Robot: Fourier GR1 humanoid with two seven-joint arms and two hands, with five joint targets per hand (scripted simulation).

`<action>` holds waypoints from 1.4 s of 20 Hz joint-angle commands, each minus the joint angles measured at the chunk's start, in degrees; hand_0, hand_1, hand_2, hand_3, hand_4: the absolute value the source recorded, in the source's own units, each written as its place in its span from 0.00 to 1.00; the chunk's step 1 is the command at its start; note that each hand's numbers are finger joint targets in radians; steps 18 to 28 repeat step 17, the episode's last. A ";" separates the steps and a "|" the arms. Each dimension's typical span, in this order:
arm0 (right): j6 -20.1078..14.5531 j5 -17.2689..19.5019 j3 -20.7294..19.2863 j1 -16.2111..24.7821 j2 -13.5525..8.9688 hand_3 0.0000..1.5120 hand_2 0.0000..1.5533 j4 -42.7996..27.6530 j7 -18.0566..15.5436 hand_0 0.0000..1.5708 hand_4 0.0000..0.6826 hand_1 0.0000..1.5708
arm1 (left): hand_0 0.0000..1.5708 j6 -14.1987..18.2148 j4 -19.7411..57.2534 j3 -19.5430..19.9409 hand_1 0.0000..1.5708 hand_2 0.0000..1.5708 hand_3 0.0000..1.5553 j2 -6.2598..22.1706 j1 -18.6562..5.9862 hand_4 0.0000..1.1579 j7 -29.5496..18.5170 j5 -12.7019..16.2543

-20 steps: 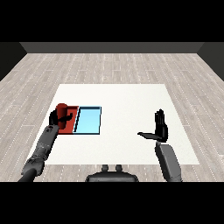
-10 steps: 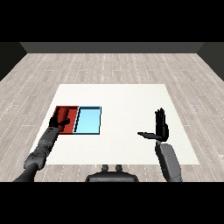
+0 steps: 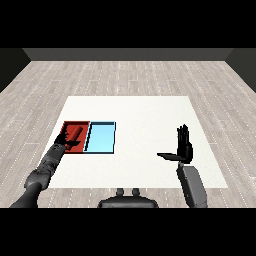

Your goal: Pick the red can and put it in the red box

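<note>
The red can lies tilted inside the red tray at the table's left. My left hand rests low at the tray's left edge, just left of the can, with its fingers relaxed and spread rather than curled round it. My right hand hovers over the table's right side, far from both trays; its fingers stand straight up, its thumb sticks out to the left, and it holds nothing.
The light blue tray lies directly to the right of the red tray, touching it. The white table stretches out behind and to the right of the trays.
The can, held upright above the red tray a second ago, has come down and now lies in the tray. My left hand has lowered with it and loosened. The right hand has not moved.
</note>
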 commanded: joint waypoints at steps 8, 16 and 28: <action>1.80 -0.96 -0.37 1.14 -0.20 0.00 0.00 -2.86 -0.15 0.00 0.00 0.00 | 0.00 7.95 -6.92 10.45 0.00 0.00 0.00 -0.66 2.45 0.00 -11.61 9.88; 3.42 -0.57 0.95 1.18 0.11 0.00 0.00 -2.23 -1.41 0.00 0.00 0.00 | 0.00 -5.34 -26.41 18.88 0.00 0.00 0.00 -7.36 2.70 0.00 -37.31 21.39; 3.31 0.03 1.49 3.22 0.33 0.00 0.00 -2.56 -1.82 0.00 0.00 0.00 | 0.00 -7.46 -28.39 18.77 0.00 0.00 0.00 -7.46 6.06 0.00 -39.05 22.01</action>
